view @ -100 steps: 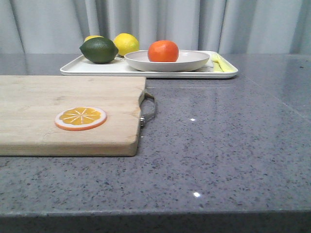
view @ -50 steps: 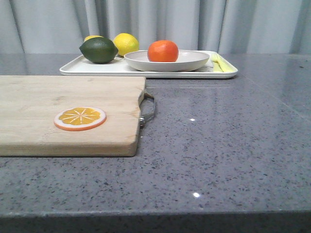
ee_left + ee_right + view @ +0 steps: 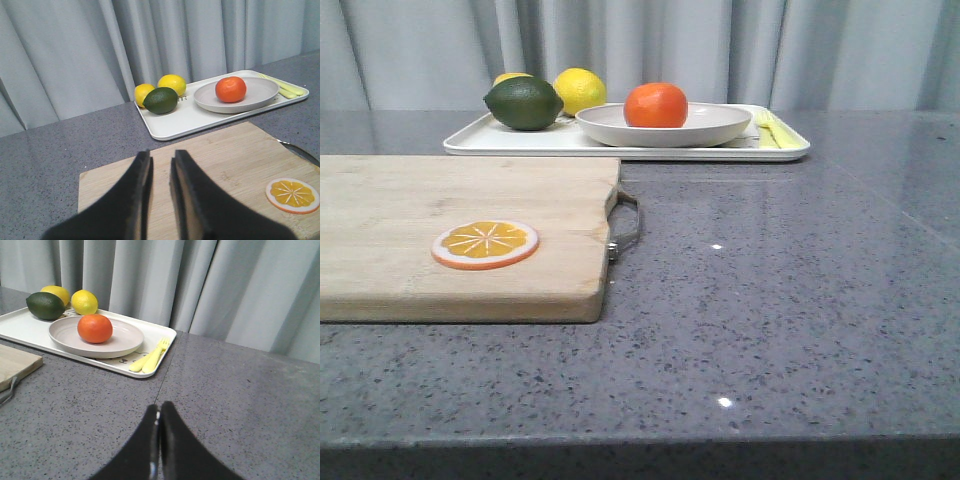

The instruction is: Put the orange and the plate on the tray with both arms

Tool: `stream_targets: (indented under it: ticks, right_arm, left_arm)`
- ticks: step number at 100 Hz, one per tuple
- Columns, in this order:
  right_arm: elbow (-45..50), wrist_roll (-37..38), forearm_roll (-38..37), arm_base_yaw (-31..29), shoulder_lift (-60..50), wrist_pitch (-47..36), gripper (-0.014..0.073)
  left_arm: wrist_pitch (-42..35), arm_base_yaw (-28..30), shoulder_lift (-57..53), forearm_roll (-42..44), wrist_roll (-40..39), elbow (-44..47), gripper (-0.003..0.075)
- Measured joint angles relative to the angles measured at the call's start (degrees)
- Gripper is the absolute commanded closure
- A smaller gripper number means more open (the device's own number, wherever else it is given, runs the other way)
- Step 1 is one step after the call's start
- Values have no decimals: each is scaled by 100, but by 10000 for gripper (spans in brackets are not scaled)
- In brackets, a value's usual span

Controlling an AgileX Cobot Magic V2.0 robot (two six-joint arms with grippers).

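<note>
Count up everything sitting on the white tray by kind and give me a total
Lemons: 2
Lime: 1
Orange: 1, resting in the plate
Plate: 1
Yellow utensils: 2, apparently a fork and one other piece
Total on the tray: 7

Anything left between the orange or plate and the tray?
Nothing visible. The orange already sits in the plate, and the plate rests on the tray. Both grippers, left and right, are empty and back from the tray.
</note>
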Motion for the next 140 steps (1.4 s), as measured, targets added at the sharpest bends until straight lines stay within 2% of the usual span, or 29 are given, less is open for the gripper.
stream_targets:
  ticks: [101, 112, 125, 140]
  right_arm:
    - [0, 0, 0, 0, 0, 13, 695]
    - [0, 0, 0, 0, 0, 22, 695]
    - [0, 0, 0, 0, 0, 22, 695]
    - [0, 0, 0, 0, 0, 22, 695]
  left_arm:
    - [-12, 0, 0, 0, -4, 44, 740]
    - [-120, 13, 0, 249, -122, 187, 740]
    - [-700, 307, -141, 624, -637, 602, 740]
    - [-1113, 859, -580, 755, -832, 1276, 740]
